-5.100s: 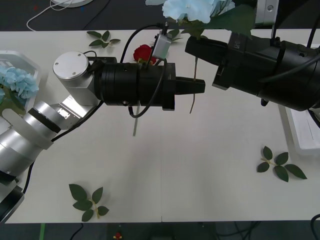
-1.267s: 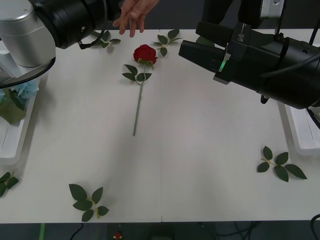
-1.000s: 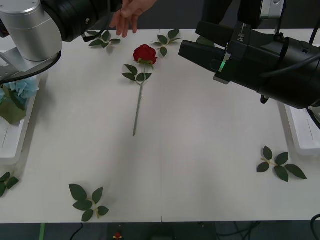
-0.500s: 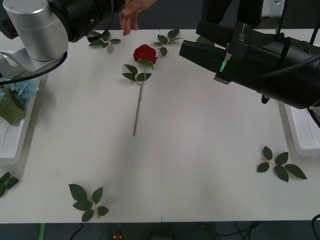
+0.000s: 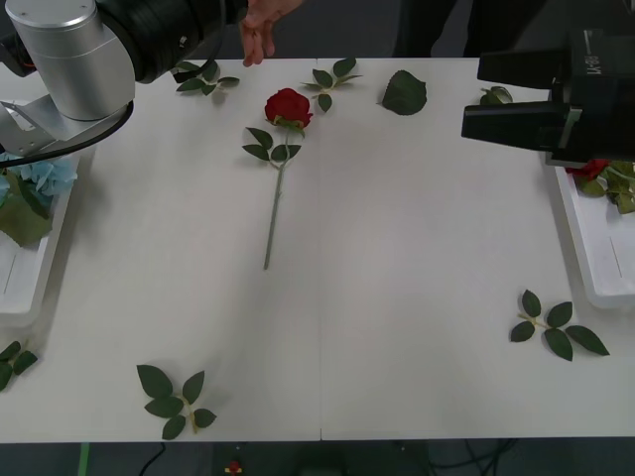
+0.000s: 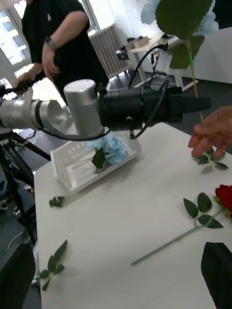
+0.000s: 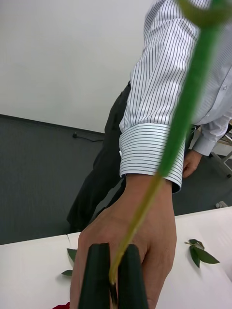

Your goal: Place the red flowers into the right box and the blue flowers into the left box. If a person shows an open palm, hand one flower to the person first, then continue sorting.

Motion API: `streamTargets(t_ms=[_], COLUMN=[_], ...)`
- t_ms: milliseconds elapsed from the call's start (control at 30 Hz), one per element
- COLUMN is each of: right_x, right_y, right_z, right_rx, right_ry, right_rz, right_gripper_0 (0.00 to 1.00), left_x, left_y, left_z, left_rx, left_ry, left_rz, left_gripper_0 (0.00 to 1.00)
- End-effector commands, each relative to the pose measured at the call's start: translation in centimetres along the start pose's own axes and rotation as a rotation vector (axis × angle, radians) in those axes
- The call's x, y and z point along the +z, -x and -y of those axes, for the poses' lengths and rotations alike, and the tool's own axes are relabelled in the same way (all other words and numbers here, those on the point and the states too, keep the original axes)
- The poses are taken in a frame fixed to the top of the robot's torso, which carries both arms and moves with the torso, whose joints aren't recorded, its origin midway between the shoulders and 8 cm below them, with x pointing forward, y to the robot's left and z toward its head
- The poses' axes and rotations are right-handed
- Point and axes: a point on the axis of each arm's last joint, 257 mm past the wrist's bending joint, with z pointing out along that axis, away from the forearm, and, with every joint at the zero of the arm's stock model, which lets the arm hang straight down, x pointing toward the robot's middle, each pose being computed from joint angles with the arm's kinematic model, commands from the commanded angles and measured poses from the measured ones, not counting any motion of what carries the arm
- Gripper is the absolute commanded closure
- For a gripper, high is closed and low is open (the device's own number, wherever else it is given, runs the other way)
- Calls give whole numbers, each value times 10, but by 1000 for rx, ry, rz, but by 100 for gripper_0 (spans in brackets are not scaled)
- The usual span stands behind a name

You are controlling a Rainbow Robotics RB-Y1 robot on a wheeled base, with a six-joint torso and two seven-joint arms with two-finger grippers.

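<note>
My left gripper (image 7: 114,256) is shut on the thin green stem (image 7: 183,111) of a blue flower (image 6: 151,10), held upright at the table's far side. A person's hand (image 5: 260,25) with spread fingers hovers right behind that stem; I cannot tell if it touches. One red flower (image 5: 288,107) lies on the table with its stem pointing toward me. The left box (image 5: 20,278) holds a blue flower (image 5: 30,178). The right box (image 5: 595,258) holds a red flower (image 5: 585,171). My right gripper (image 6: 118,251) is open and empty, raised above the table's right side.
Loose green leaf sprigs lie at the front left (image 5: 174,397), front right (image 5: 556,327) and along the far edge (image 5: 332,79). A single big leaf (image 5: 405,92) lies at the far middle. The left arm (image 5: 69,50) hangs over the far left corner.
The left arm has carried the blue flower from mid-table to the far left, up to the person's hand. In the last half second the right arm drew back to the right.
</note>
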Motion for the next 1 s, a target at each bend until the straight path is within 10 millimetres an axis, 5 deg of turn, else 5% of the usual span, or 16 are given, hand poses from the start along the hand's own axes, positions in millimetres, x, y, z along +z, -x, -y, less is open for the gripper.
streamTargets(t_ms=[33,367,1000], right_x=[-31,-69,-77], right_y=[-7,-25,-26], right_z=[18,42,53], right_rx=[-31,-65,-93], right_ry=[-59,-131,-171], right_rz=[-112,-271,-297], right_gripper_0=[0,0,0], left_x=[9,9,9], left_y=[27,27,17], left_z=[23,23,20], left_rx=[89,89,97], left_ry=[-28,-28,-26], left_rz=[39,39,26], left_gripper_0=[0,0,0])
